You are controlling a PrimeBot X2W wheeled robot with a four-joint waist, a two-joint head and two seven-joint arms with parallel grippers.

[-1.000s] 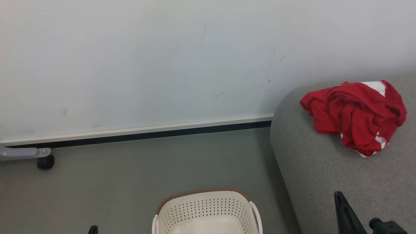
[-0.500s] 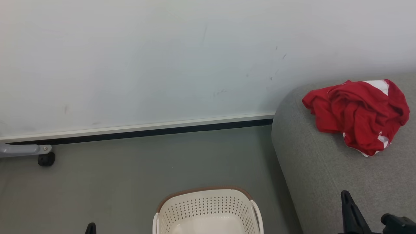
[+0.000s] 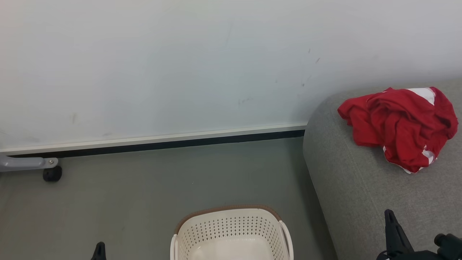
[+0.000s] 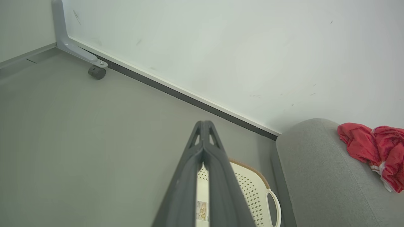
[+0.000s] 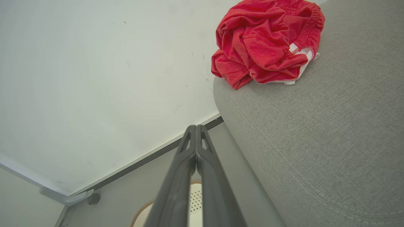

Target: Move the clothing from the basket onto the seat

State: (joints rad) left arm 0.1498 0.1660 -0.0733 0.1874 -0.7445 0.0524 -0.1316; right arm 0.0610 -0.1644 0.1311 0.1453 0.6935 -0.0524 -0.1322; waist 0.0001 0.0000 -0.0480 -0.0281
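Note:
The clothing lies as a crumpled red heap with white trim on the grey seat at the right. The heap rests near the rounded end of the seat. The cream basket with a brown rim stands on the floor to the seat's left, and the part of its inside that shows holds nothing. My left gripper hangs shut and bare over the floor left of the basket. My right gripper is shut on nothing, over the seat's front edge.
A white wall with a dark baseboard runs behind the grey floor. A grey metal leg with a black caster stands at the far left by the wall. Open floor lies between the caster and the basket.
The whole head view has shifted slightly, so the camera moved. Within it my right gripper has drifted a little to the right. Clothing and basket lie as before.

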